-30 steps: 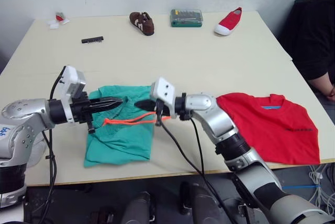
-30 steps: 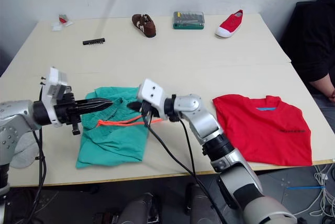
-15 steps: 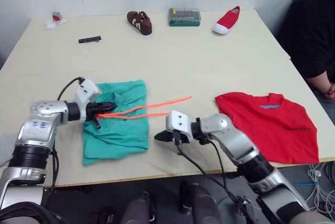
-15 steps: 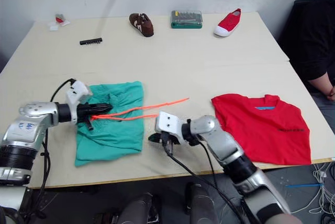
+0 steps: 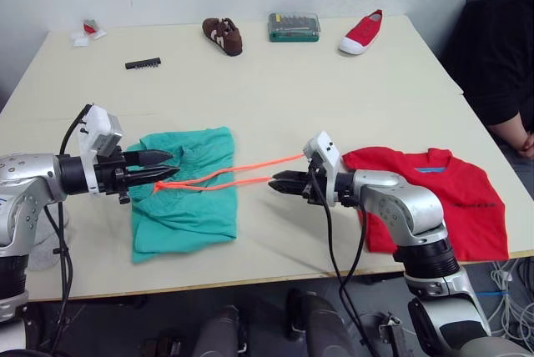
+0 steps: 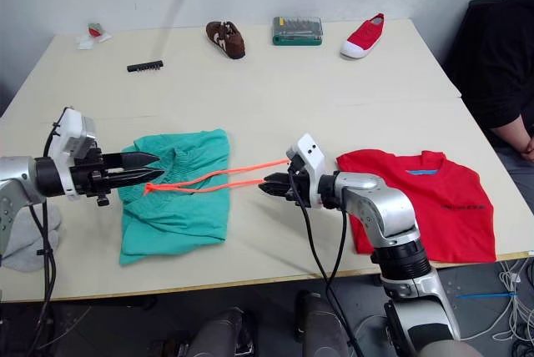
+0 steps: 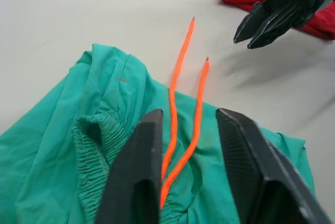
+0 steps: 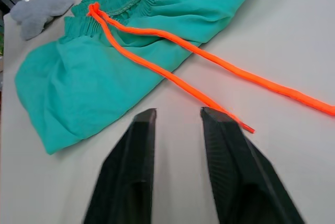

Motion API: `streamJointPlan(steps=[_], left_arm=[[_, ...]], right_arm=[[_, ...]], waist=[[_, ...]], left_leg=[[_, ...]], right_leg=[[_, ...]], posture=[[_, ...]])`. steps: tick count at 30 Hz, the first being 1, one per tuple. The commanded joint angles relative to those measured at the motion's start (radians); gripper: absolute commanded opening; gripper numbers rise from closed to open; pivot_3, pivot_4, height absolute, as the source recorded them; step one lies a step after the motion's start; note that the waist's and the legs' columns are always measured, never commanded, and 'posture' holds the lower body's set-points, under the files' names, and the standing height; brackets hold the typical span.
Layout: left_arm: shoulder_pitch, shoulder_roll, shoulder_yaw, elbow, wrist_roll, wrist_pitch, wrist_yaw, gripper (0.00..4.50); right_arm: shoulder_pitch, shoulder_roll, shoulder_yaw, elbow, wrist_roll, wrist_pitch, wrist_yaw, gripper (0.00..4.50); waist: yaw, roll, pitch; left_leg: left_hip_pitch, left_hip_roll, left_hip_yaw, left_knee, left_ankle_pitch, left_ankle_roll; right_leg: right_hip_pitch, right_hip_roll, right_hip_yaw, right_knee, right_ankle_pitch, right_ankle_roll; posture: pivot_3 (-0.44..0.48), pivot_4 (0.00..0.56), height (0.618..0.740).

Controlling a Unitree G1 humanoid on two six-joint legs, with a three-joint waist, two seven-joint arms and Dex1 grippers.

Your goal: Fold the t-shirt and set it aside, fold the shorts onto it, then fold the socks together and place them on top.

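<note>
both grippers are empty and parted: left gripper (image 5: pixel 157 167) hovers over the waistband side of the shorts (image 5: pixel 185 200), fingers spread with the drawstring running between them in the left wrist view, pinching nothing. right gripper (image 5: pixel 279 183) hangs low over bare table (image 5: pixel 275 98) between the two garments, jaws a little apart, tips pointing at the shorts, just beside the free ends of the drawstring (image 5: pixel 242 173).

largest first: the table, pale and wide. then the t-shirt (image 5: pixel 446 203), lying flat near my right arm at the front edge, collar away from me, looking unfolded. then the shorts, teal, rumpled, near my left arm, well apart from the shirt. the orange drawstring trails off them across the table toward the right gripper. the socks (image 8: pixel 37 10), grey, sit under my left arm, to the left of the shorts. at the back edge, a brown shoe (image 5: pixel 222 36), a red shoe (image 5: pixel 361 33), a green case (image 5: pixel 295 27), a black bit strip (image 5: pixel 143 63).

my read: i'm tidying the shorts, and the cord is the nuisance. to do it well, i'd tuck that cord back onto the cloth so it won't drag, then take the waistband corners with both grippers, pinching cloth, not string, and keep the fabric flat.
</note>
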Motion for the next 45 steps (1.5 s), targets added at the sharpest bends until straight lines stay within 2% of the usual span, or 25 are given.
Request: streamJointPlan(steps=[1, 3, 5, 6, 7, 8, 9, 13, 17, 21, 28, 33, 36, 40, 45], left_arm=[[0.023, 0.025, 0.08, -0.06, -0.046, 0.027, 0.009, 3.16], [0.034, 0.03, 0.097, -0.073, -0.058, 0.037, 0.013, 3.78], [0.048, 0.036, 0.119, -0.085, -0.064, 0.041, 0.015, 4.42], [0.058, 0.039, 0.134, -0.09, -0.068, 0.043, 0.014, 4.5], [0.066, 0.041, 0.144, -0.094, -0.07, 0.045, 0.014, 4.5], [0.078, 0.045, 0.157, -0.098, -0.072, 0.048, 0.015, 4.5], [0.092, 0.049, 0.171, -0.104, -0.078, 0.051, 0.011, 4.5], [0.121, 0.06, 0.201, -0.121, -0.118, 0.071, -0.01, 4.5], [0.12, 0.056, 0.192, -0.132, -0.1, 0.048, 0.01, 4.5], [0.128, 0.054, 0.188, -0.153, -0.103, 0.045, 0.015, 4.5], [0.132, 0.057, 0.194, -0.158, -0.102, 0.039, 0.024, 4.5], [0.117, 0.053, 0.167, -0.145, -0.095, 0.023, 0.02, 4.5], [0.092, 0.053, 0.144, -0.132, -0.092, 0.015, 0.021, 4.5], [0.062, 0.051, 0.117, -0.118, -0.089, 0.008, 0.023, 4.5], [0.065, 0.048, 0.103, -0.116, -0.088, -0.003, 0.022, 4.5]], right_arm=[[-0.006, 0.0, 0.036, -0.031, 0.005, -0.04, 0.012, 2.68], [-0.005, 0.002, 0.035, -0.029, 0.018, -0.024, 0.008, 3.37], [-0.001, 0.007, 0.028, -0.024, 0.039, -0.008, 0.013, 4.1], [-0.003, 0.008, 0.024, -0.012, 0.048, 0.01, 0.011, 4.47], [-0.004, 0.008, 0.022, -0.002, 0.054, 0.022, 0.009, 4.49], [-0.01, 0.015, 0.007, 0.012, 0.078, 0.055, 0.006, 4.49], [-0.018, 0.025, -0.006, 0.027, 0.105, 0.098, 0.006, 4.49], [-0.063, 0.071, -0.022, 0.107, 0.158, 0.201, -0.012, 4.49], [-0.153, 0.141, -0.029, 0.317, 0.114, 0.241, -0.108, 4.49], [-0.246, 0.204, -0.117, 0.512, 0.109, 0.263, -0.214, 4.49], [-0.294, 0.238, -0.196, 0.6, 0.157, 0.341, -0.238, 4.49], [-0.316, 0.335, -0.206, 0.677, 0.155, 0.301, -0.272, 4.49], [-0.343, 0.379, -0.233, 0.718, 0.158, 0.269, -0.298, 3.91], [-0.363, 0.41, -0.229, 0.732, 0.148, 0.22, -0.299, 2.53], [-0.357, 0.394, -0.243, 0.719, 0.15, 0.221, -0.298, 0.76]], waist=[[-0.007, 0.0, 0.0], [-0.007, 0.001, 0.001], [-0.002, 0.002, 0.001], [0.002, 0.003, 0.002], [0.013, 0.003, 0.002], [0.024, 0.003, 0.002], [0.034, 0.003, 0.002], [0.044, 0.004, 0.002], [0.039, 0.004, 0.002], [0.034, 0.004, 0.002], [0.04, 0.003, 0.002], [0.024, 0.002, 0.001], [0.005, 0.002, 0.001], [-0.001, 0.002, 0.001], [-0.005, 0.002, 0.001]], left_leg=[[0.0, -0.009, -0.017, -0.007, 0.008, 0.0], [-0.004, -0.026, -0.045, -0.018, 0.021, 0.0], [-0.013, -0.042, -0.075, -0.018, 0.032, 0.0], [-0.015, -0.049, -0.088, -0.018, 0.035, 0.0], [-0.013, -0.052, -0.097, -0.017, 0.036, -0.001], [-0.012, -0.051, -0.096, -0.014, 0.035, -0.002], [-0.012, -0.051, -0.095, -0.014, 0.035, -0.003], [-0.011, -0.05, -0.094, -0.014, 0.033, -0.007], [-0.01, -0.047, -0.091, -0.014, 0.032, -0.012], [-0.006, -0.042, -0.086, -0.015, 0.034, -0.013], [-0.001, -0.041, -0.081, -0.015, 0.031, -0.011], [0.0, -0.04, -0.077, -0.016, 0.03, -0.01], [0.002, -0.037, -0.073, -0.018, 0.03, -0.012], [0.003, -0.028, -0.068, -0.018, 0.029, -0.015], [0.003, -0.022, -0.065, -0.018, 0.026, -0.021]], right_leg=[[0.005, -0.008, -0.015, -0.001, -0.003, 0.005], [0.01, -0.023, -0.034, 0.0, -0.008, 0.013], [0.01, -0.027, -0.04, 0.012, -0.017, 0.028], [0.013, -0.027, -0.038, 0.015, -0.022, 0.036], [0.018, -0.025, -0.029, 0.014, -0.026, 0.044], [0.019, -0.021, -0.014, 0.015, -0.028, 0.045], [0.02, -0.019, 0.0, 0.013, -0.029, 0.045], [0.021, -0.01, 0.027, 0.005, -0.029, 0.042], [0.018, -0.009, 0.033, 0.004, -0.027, 0.039], [0.017, -0.006, 0.037, 0.01, -0.028, 0.036], [0.018, -0.006, 0.043, 0.01, -0.024, 0.03], [0.017, -0.004, 0.047, 0.01, -0.024, 0.03], [0.017, -0.002, 0.05, 0.01, -0.024, 0.03], [0.016, 0.008, 0.054, 0.012, -0.023, 0.028], [0.012, 0.011, 0.054, 0.015, -0.029, 0.018]], posture=[[0.0, 0.15, 0.74], [0.0, 0.15, 0.74], [0.0, 0.15, 0.74], [0.0, 0.15, 0.74], [0.0, 0.15, 0.74], [0.0, 0.15, 0.74], [0.0, 0.15, 0.74], [0.0, 0.15, 0.74], [0.0, 0.15, 0.74], [0.0, 0.15, 0.74], [0.0, 0.15, 0.74], [0.0, 0.15, 0.74], [0.0, 0.15, 0.74], [0.0, 0.15, 0.74], [0.0, 0.15, 0.74]])
